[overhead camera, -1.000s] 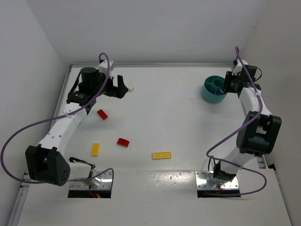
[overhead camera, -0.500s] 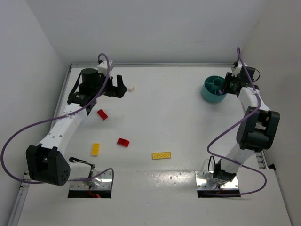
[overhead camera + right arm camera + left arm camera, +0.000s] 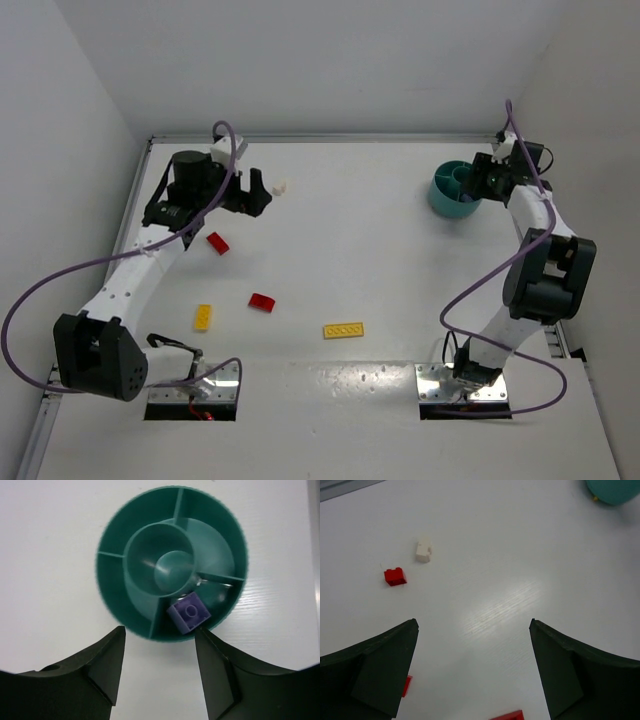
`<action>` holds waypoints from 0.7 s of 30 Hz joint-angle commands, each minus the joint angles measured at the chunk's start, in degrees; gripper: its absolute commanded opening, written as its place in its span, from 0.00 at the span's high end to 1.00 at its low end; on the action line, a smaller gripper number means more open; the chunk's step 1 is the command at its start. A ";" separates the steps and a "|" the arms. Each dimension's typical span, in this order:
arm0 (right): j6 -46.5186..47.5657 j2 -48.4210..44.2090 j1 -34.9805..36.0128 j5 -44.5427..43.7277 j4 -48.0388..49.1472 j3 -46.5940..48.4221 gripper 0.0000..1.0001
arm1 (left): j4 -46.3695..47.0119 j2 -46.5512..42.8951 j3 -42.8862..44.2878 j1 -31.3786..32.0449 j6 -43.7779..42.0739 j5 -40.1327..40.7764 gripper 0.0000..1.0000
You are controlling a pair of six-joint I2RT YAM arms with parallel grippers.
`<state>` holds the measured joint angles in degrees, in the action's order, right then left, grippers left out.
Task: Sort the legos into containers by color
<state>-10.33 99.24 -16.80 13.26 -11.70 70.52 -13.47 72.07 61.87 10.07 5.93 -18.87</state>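
Left arm [image 3: 150,255] shifted slightly; white lego [image 3: 423,551] and red lego [image 3: 395,576] lie ahead.

Left half of the table [image 3: 400,250]: six small pieces, most lying well apart, bare lanes between most of them: white brick [image 3: 280,187] and a red brick close together just beside the wide-spread left gripper [image 3: 262,190], far red brick [image 3: 217,243], near red brick [image 3: 262,302], small yellow brick [image 3: 203,317], long yellow plate [image 3: 344,330]. Middle and right: bare surface up to the teal tub [image 3: 448,205], sole obstacle there, near the far right corner, with the parted right gripper [image 3: 159,635] at its rim. Walls [image 3: 300,60] close the left, far and right sides; left arm [image 3: 125,285] and right arm [image 3: 545,280] line the outer edges
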 commanded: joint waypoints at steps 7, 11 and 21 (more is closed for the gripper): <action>18.82 -9.94 1.59 26.02 -21.76 2.61 0.21 | -22.19 -3.00 -1.04 18.55 -26.75 -14.81 0.13; 22.54 -10.47 1.59 24.19 -28.09 0.24 0.21 | -23.09 -2.99 -5.35 29.29 -24.32 -12.77 0.13; 25.97 -12.84 1.59 21.72 -31.36 -1.26 0.21 | -18.25 9.10 -5.81 53.72 -18.96 6.72 0.13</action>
<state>12.82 89.38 -15.03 34.63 -41.85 69.04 -33.36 76.34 54.85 59.70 -15.55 -20.43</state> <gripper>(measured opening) 0.789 0.868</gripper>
